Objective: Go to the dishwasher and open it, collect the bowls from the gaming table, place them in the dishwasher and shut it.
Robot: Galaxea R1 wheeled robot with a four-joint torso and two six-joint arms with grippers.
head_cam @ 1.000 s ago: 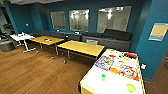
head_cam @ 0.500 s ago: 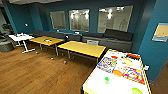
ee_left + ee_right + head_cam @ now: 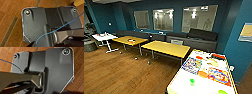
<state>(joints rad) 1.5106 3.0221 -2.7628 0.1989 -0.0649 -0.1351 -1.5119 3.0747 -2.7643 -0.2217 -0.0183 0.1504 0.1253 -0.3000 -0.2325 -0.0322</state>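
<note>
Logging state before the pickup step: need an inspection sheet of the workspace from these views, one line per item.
Surface: long narrow white-topped gaming table at lower right of the head view, on a brown wooden plank floor.
Job's things: small bright green round bowl on the table's near part; paler lime-green bowl at its near edge, cut off by the frame.
Clutter: colourful board games and cards across the table's far half.
Hands: fingers cannot be made out.
Cables: thin blue cable across the left wrist plate; another in the right wrist view.
Surroundings: two yellow wooden-topped tables, small white table, dark sofa, teal walls, interior windows.
</note>
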